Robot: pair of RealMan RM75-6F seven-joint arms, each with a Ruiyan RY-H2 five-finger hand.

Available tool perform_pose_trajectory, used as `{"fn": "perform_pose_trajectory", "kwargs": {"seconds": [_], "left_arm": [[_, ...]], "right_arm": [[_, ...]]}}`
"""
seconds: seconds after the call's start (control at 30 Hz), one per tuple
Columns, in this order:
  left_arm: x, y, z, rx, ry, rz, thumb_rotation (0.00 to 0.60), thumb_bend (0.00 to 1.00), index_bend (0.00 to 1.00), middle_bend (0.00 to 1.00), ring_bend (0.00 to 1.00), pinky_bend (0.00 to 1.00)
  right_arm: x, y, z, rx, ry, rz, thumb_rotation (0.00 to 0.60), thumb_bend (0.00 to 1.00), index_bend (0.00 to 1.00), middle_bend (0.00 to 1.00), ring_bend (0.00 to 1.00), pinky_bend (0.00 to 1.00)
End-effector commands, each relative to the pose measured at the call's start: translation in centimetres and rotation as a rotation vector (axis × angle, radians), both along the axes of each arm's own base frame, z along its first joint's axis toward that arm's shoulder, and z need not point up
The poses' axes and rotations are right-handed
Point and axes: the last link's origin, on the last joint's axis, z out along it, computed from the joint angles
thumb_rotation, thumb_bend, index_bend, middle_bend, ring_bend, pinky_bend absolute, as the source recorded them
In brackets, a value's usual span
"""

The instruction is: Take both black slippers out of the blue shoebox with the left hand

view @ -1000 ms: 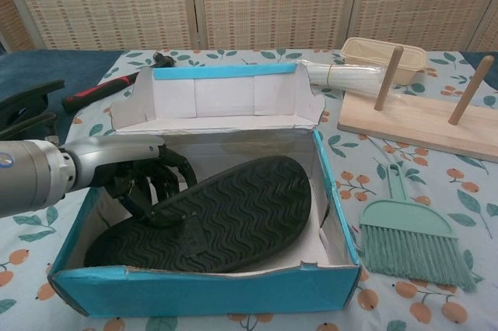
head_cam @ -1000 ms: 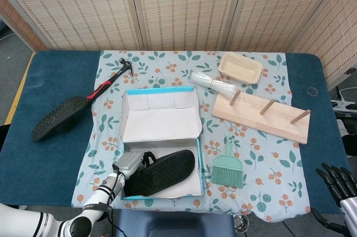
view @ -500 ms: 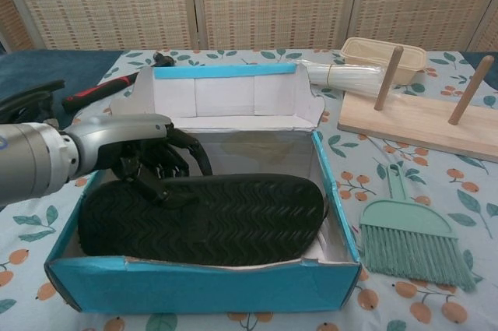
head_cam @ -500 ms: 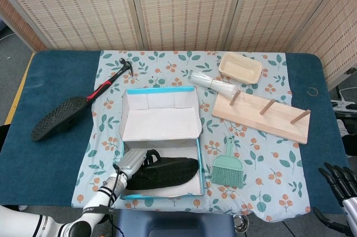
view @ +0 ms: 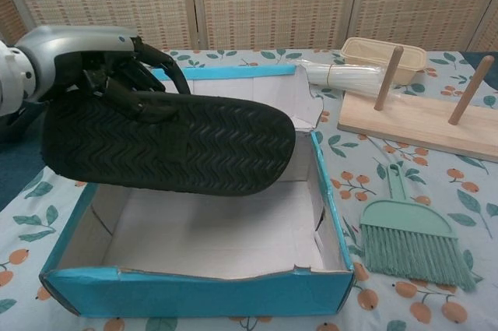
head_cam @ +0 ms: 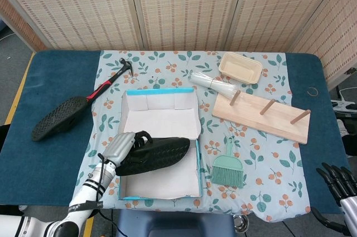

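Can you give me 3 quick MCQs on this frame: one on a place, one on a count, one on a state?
1. Where does the other black slipper lie?
A. in the box
B. on the blue table left of the box
C. on the wooden rack

2. How many pegs stand on the wooden rack?
A. two
B. three
C. five

3. The slipper in the left hand is:
A. lifted above the blue shoebox
B. flat on the box floor
C. on the table

Answers: 1 B, it lies sole up near the hammer. 2 B, three pegs show in the head view. 3 A, the held slipper hangs over a bare box floor.
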Motion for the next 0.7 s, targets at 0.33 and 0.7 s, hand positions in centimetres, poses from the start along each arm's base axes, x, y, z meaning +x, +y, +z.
{"fn": "perform_pose_trajectory", "kwargs": {"seconds": [0.33, 0.7], "left_arm": [[-1.9, 2.2, 7.8, 0.303, 0.081, -0.077, 0.600, 0.50, 0.71, 0.74, 0.59, 0.57], [-14.5, 4.0, 13.6, 0.603, 0.553, -0.109, 0.600, 0.50, 0.71, 0.73, 0.58, 0.56]], "right_arm": [[-0.2, 0.0, 0.0, 0.000, 0.004, -0.012, 0.465, 0.22, 0.00, 0.00, 0.00, 0.00], [0.4, 0.7, 0.0, 0.014, -0.003, 0.017, 0.465, 0.22, 0.00, 0.00, 0.00, 0.00]]}}
